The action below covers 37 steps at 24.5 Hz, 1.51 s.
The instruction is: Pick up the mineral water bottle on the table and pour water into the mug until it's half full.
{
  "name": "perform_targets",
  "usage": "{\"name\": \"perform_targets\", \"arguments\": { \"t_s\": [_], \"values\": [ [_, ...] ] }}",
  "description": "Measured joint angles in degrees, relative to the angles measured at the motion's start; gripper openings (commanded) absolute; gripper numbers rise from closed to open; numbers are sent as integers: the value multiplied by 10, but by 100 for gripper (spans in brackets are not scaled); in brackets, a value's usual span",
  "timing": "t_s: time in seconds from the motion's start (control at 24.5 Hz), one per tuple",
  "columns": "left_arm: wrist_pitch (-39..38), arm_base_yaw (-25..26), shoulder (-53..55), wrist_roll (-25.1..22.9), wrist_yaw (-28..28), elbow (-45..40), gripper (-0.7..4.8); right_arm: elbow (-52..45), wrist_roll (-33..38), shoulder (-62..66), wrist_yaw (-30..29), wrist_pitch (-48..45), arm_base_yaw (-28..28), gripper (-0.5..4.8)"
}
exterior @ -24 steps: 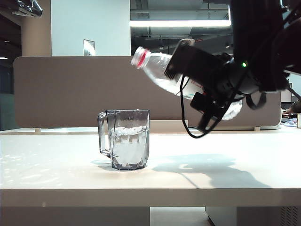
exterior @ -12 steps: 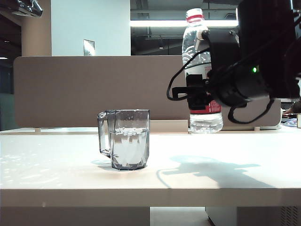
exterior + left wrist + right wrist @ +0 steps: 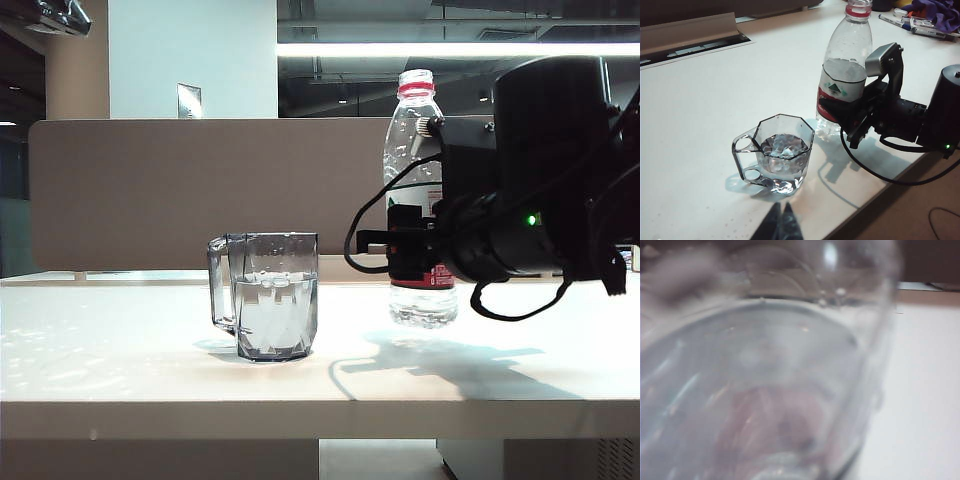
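Upright again: mineral water bottle [image 3: 417, 200] clamped at its red-and-white label by the right gripper [image 3: 852, 117], jaws part-way closed on both sides of the body, grip coming from the side. Long axis vertical, red neck ring and open mouth pointing straight up, base just above or barely on the bench [image 3: 120, 370]; contact hard to judge from the exterior view. Held so, presumably, to stop the flow and bring the bottle down for setting aside. Bottle just beside the mug [image 3: 265, 295], to its right in the exterior view, apart and not touching.

Mug standing upright on the bench, handle turned away from the bottle, water [image 3: 782, 150] reaching roughly the middle of its height, so the pour looks about done. Right wrist view filled by blurred clear plastic, nothing more to read there.

Left gripper [image 3: 780, 224] low at the edge of its own view, high above the bench and away from the mug, fingertips pressed together, holding nothing, apparently parked out of the way.
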State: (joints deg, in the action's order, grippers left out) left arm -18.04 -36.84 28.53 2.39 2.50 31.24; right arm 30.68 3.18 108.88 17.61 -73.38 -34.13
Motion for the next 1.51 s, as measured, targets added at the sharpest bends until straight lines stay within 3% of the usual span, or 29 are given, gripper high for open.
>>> {"name": "perform_targets", "arguments": {
  "t_s": [0.29, 0.94, 1.02, 1.18, 1.35, 1.51],
  "values": [
    [0, 0, 0, 0, 0, 0, -4, 0, 18, 39, -26, -31, 0, 208],
    [0, 0, 0, 0, 0, 0, -4, 0, 26, 45, -27, -38, 0, 214],
    [0, 0, 0, 0, 0, 0, -4, 0, 26, 45, -27, -38, 0, 252],
    [0, 0, 0, 0, 0, 0, -4, 0, 26, 45, -27, -33, 0, 269],
    [0, 0, 0, 0, 0, 0, -4, 0, 25, 43, -31, -26, 0, 393],
    [0, 0, 0, 0, 0, 0, -4, -3, 23, 44, -32, -11, 0, 412]
  ]
}}
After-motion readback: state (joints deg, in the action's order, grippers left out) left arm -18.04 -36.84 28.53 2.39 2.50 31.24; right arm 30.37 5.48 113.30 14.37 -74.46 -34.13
